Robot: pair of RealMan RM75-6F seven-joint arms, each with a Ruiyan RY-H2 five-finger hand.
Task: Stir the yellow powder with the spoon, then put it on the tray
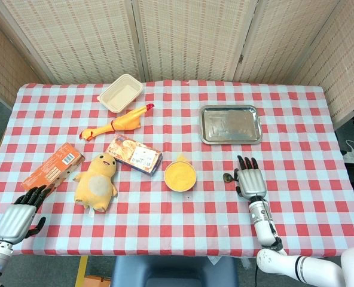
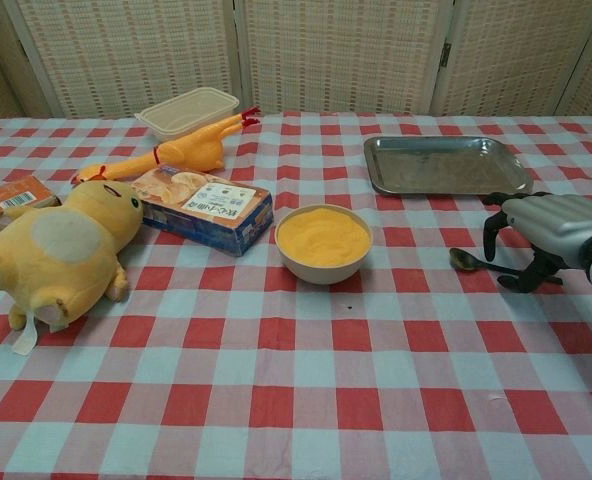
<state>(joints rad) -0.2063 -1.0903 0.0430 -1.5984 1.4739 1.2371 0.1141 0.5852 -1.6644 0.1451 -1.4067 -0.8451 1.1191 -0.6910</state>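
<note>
Spoon [image 2: 468,260] lies on the cloth under the right hand [image 2: 536,228], whose fingers arch spread, holding nothing.

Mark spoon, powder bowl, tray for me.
spoon [image 2: 466,259]: chest view, on its bowl end, left of the right hand.
powder bowl [image 2: 323,271]: chest view, on the front of its outer wall.
tray [image 1: 231,140]: head view, on its near rim.

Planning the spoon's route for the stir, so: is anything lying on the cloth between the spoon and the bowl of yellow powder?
Nothing visible does. The spoon lies on bare checked cloth to the right of the bowl of yellow powder, with open tablecloth between them. The right hand is poised over the spoon's handle end, on the side away from the bowl.
</note>
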